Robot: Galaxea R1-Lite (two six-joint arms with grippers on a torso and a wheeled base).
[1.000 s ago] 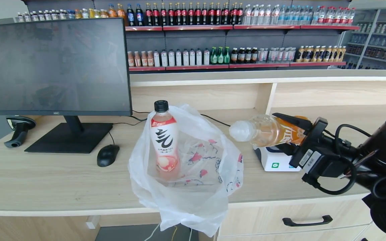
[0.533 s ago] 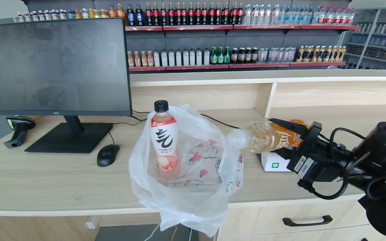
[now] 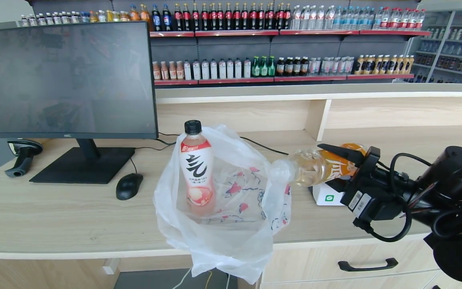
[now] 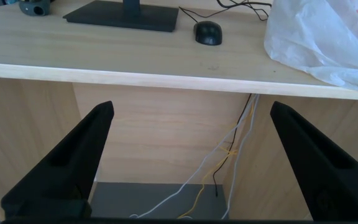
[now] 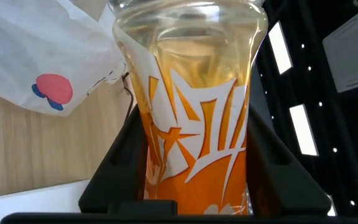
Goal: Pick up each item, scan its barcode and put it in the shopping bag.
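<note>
Right jaws clamp the orange-labelled bottle (image 3: 315, 167) by the bag (image 3: 231, 241); left jaws gape.

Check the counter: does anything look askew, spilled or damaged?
Nothing spilled or damaged. The orange bottle is held sideways in the right gripper, cap towards the bag, and the bag sags over the counter edge.

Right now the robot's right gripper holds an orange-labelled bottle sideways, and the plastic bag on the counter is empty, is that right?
Not quite. The head view shows a pink-labelled bottle with a black cap standing upright in the plastic bag on the counter. The rest holds: the right gripper grips the orange-labelled bottle sideways.
</note>
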